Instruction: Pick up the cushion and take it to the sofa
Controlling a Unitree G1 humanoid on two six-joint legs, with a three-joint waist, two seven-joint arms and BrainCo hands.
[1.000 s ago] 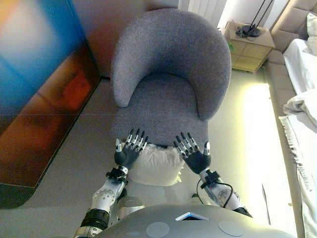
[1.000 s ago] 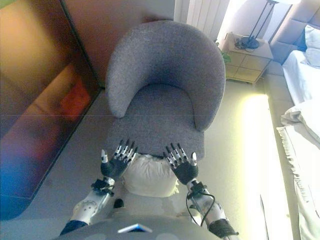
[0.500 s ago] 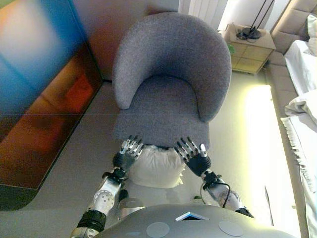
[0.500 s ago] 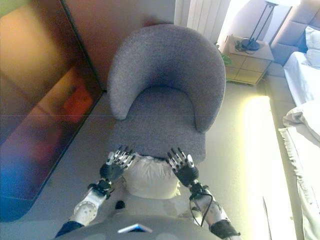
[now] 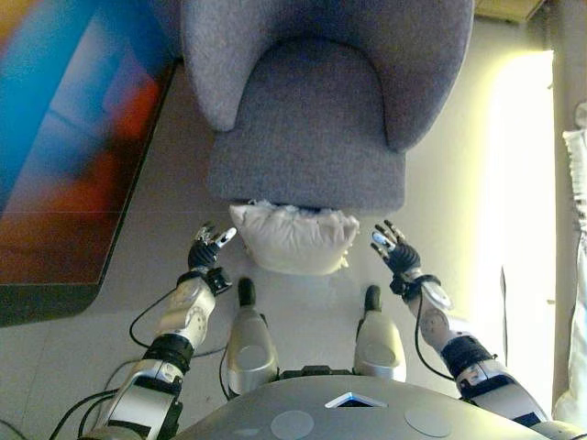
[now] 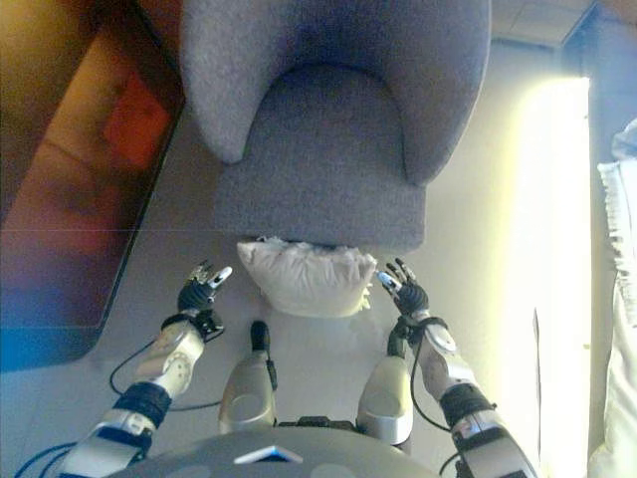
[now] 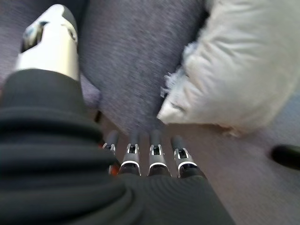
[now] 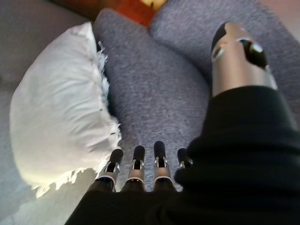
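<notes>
L hand (image 5: 207,249) + R hand (image 5: 394,252): fingers straight, spread, holding nothing, each beside cushion, not touching | cushion (image 5: 293,236): on floor, leaning against front of grey armchair (image 5: 312,137) | look: white, plump, fringe on edges | advice: bring both palms inward evenly onto opposite sides, squeeze before lift, soft so grip deep.

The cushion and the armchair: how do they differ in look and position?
The cushion is white, small and fringed; the armchair is grey, large and plain. The cushion lies on the floor; the armchair stands behind it, with the cushion against its front edge. Both look soft, and neither hand touches them.
</notes>
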